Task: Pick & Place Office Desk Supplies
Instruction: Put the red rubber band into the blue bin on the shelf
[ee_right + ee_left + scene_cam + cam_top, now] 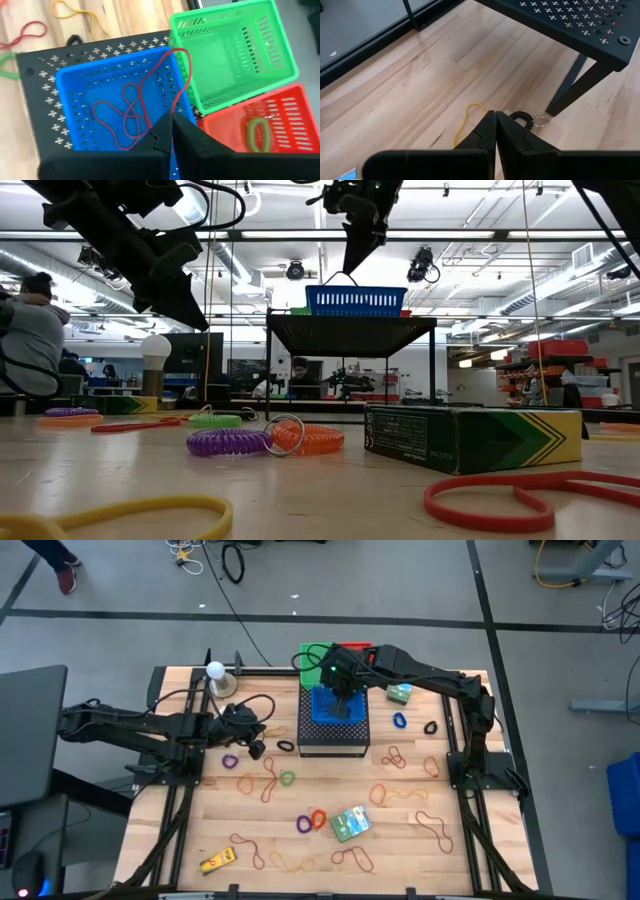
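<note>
The right gripper [171, 120] hangs over the blue basket [75, 100], which sits on the black stand [333, 740] at about 12 o'clock on the bench [180, 840]. Its jaws look almost pressed together, and a red rubber band [150, 95] loops up right to their tips. I cannot tell if they pinch it or are letting it go. More of the band lies in the blue basket. The green basket [235, 50] looks empty. The red basket [280, 120] holds a green coil ring [255, 134].

The left gripper [496, 122] waits at about 9 o'clock, jaws pressed together with nothing in them, near a black coil ring [522, 117] and a yellow band [465, 120].

I think the job has only just started. Many bands lie all over the bench. A purple ring [303, 824] and an orange ring [319, 818] sit near the middle. A green box [350, 824] lies at about 5 o'clock, another green box [400, 693] at 1 o'clock, and a yellow item [218, 861] at 7 o'clock. All of these are not yet put away.
</note>
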Available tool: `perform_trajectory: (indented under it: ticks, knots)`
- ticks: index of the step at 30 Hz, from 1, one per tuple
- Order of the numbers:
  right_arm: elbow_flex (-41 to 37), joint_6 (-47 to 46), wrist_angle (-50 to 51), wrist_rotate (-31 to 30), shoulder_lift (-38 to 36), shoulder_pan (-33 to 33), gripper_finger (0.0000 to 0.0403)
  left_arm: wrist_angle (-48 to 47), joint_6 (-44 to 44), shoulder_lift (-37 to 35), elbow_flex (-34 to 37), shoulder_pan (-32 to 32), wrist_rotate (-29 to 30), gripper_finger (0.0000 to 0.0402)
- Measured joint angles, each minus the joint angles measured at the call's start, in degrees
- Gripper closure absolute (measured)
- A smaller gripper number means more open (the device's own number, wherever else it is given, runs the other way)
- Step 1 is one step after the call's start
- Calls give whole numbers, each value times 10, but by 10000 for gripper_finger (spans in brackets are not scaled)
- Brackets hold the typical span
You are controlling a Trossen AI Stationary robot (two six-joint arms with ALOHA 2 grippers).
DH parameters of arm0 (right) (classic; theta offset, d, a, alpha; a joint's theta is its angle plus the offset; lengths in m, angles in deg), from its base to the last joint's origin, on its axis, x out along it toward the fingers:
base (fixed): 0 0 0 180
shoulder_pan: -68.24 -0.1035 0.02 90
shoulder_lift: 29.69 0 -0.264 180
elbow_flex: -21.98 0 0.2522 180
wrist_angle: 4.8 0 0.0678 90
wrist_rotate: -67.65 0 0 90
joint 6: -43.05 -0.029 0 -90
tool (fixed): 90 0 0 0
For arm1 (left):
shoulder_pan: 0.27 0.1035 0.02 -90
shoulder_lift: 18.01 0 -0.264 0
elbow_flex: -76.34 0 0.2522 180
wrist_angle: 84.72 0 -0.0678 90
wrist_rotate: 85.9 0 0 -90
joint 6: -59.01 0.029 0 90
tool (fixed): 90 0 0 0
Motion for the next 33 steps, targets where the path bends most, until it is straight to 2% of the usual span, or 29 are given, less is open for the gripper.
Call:
perform_trajectory:
  ticks: [10,16,22,33]
  knots:
    - [0,-27,9,6,0,-4,291,0,12,0,0,0,1,392]
    - [0,-30,14,5,-1,-5,265,0,15,0,0,-1,1,392]
    - [1,-30,22,-20,-20,-5,287,1,4,0,0,-1,2,392]
    - [1,-31,18,-10,-71,-5,378,0,18,0,0,-1,-3,392]
